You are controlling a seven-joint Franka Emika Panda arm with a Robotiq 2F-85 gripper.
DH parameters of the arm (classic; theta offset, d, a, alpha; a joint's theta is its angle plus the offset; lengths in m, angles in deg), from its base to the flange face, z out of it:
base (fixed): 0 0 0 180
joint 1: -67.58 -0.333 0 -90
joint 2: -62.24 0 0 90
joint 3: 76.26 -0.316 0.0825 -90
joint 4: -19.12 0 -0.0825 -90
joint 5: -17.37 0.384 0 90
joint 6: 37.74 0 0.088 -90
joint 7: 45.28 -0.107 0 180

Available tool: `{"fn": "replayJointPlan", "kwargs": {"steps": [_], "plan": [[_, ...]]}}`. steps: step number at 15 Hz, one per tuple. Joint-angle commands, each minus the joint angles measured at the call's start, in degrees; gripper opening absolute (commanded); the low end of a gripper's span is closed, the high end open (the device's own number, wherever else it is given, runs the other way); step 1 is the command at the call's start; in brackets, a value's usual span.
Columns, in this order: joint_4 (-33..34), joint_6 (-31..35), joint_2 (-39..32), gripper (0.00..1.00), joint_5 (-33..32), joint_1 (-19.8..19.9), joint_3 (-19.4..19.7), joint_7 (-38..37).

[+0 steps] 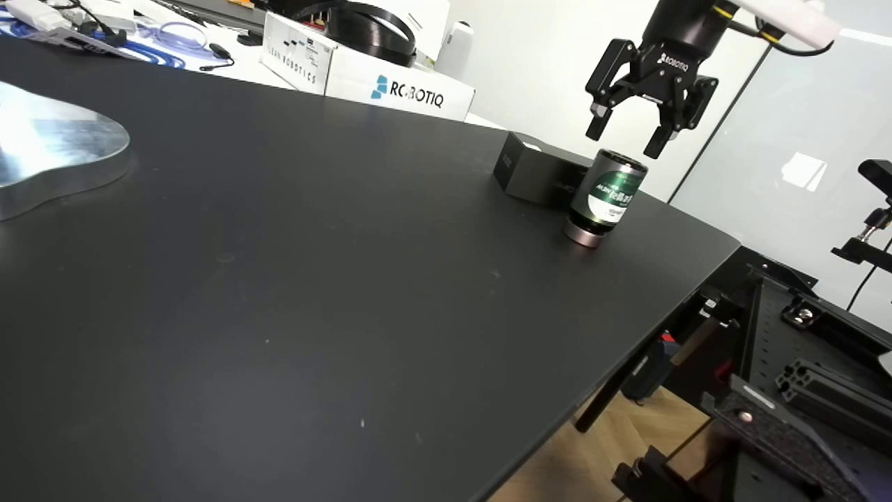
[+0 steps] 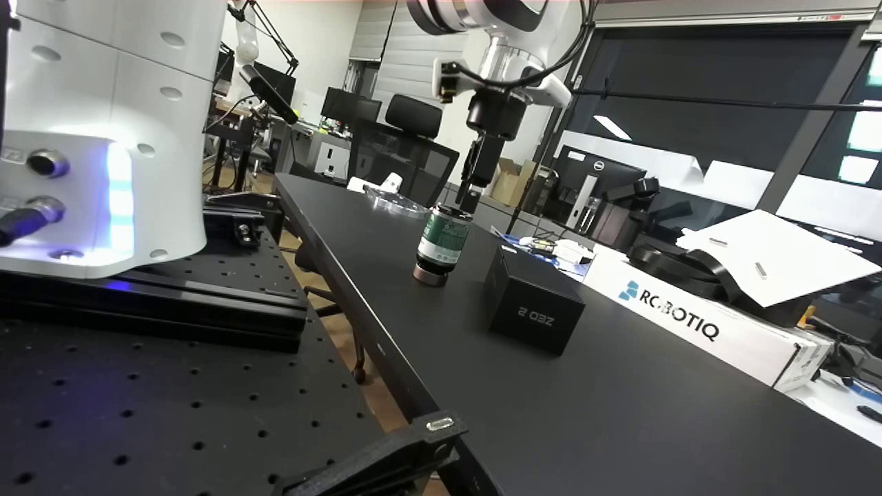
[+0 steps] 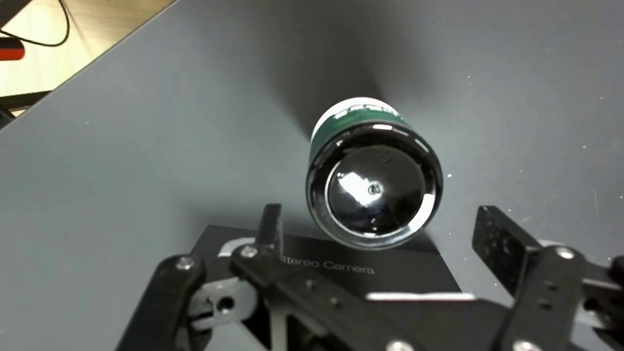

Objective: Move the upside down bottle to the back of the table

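The upside down bottle [image 1: 613, 188] stands on its reddish narrow cap on the black table [image 1: 313, 279], with its green label band inverted. It also shows in an exterior view [image 2: 444, 241], and in the wrist view [image 3: 374, 180] its glossy dark base faces the camera. My gripper [image 1: 624, 141] is open and empty just above the bottle, fingers pointing down. In an exterior view the fingertips [image 2: 468, 196] are close to the bottle's upper end. In the wrist view the open fingers [image 3: 379, 219] lie left and right of the bottle's base, apart from it.
A flat black box [image 2: 534, 303] marked ZED 2 sits close beside the bottle. A white Robotiq carton [image 1: 401, 90] stands beyond the table's far side. A shiny curved object [image 1: 66, 146] lies on the table. The straight table edge [image 2: 365, 310] runs near the robot base [image 2: 103, 138].
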Motion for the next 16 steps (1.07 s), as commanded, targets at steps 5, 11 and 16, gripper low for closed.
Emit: {"fn": "replayJointPlan", "kwargs": {"steps": [5, 11, 16], "plan": [[-1.78, 1.68, -0.6, 1.0, 0.23, -1.7, 1.82, -1.95], [-1.91, 5.82, -3.45, 1.0, 0.26, -2.08, 2.94, -1.17], [-1.55, 7.98, -5.92, 1.0, 0.99, -3.26, 3.66, -0.65]]}}
